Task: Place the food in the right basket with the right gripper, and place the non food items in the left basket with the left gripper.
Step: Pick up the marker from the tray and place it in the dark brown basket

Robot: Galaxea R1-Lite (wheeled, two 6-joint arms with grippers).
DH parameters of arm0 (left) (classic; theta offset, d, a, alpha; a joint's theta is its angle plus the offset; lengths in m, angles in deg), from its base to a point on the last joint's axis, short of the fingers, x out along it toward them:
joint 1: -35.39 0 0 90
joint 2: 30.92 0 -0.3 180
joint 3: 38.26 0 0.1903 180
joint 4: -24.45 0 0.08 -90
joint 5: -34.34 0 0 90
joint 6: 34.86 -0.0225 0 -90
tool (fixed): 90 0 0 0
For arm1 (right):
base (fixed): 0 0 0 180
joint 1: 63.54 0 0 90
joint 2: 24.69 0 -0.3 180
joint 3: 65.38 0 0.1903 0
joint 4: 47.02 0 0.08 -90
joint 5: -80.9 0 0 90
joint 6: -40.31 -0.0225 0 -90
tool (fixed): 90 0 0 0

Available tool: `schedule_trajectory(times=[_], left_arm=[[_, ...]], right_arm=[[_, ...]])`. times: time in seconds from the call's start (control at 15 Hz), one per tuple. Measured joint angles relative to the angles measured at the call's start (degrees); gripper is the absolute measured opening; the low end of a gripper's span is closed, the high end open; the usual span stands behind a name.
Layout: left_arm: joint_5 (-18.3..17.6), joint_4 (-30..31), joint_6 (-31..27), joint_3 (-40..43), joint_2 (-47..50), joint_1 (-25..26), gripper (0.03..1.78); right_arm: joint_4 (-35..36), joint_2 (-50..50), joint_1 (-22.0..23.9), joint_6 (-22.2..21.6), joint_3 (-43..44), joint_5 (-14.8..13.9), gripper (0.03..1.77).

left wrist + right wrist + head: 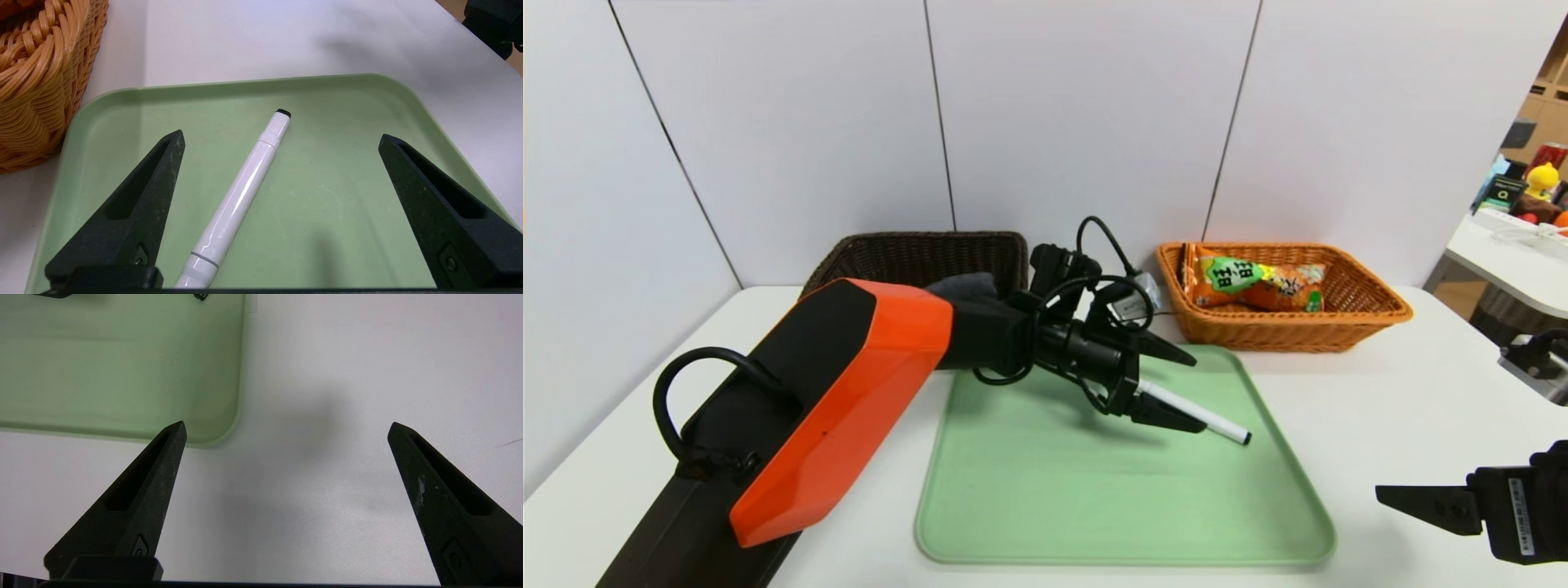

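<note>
Marker pen [241, 196], slim and white with a black tip, lies flat on a pale green tray [1045, 506], and the left gripper [1196, 390] hangs just above it with its two black pointed jaws spread wide, one on each side of the pen's barrel, touching nothing. From the left wrist camera the pen runs up the gap between the jaws at a slant, its black tip pointing away from the gripper toward the tray's far edge. Behind that gripper come looped black cables and then the arm's orange shell, which reaches in from the robot's left and crosses in front of the left basket [915, 253], a dark brown woven one at the back of the white table [1405, 408]. A dark grey rolled cloth [964, 286] shows just over the arm, at that basket's near edge. Farther right, beyond the tray's back corner, stands the right basket [1372, 314], light orange-tan wicker, with the orange snack bag [1254, 286] and its green label lying inside it. The right gripper [286, 428] is parked well off to the robot's right, above bare table near the tray's front corner, its jaws also wide apart and holding nothing.
</note>
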Motion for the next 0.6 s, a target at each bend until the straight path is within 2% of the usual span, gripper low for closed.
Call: schedule_trajectory(times=[0.47, 0.6], left_arm=[[0.26, -0.56, -2.76, -1.23, -1.05, -0.94, 1.69], [1.85, -0.85, -2.88, -1.79, -0.89, -0.96, 1.69]], right_arm=[[0.06, -0.20, 0.02, 0.02, -0.61, 0.06, 1.70], [0.05, -0.33, 0.02, 0.02, -0.65, 0.09, 1.70]])
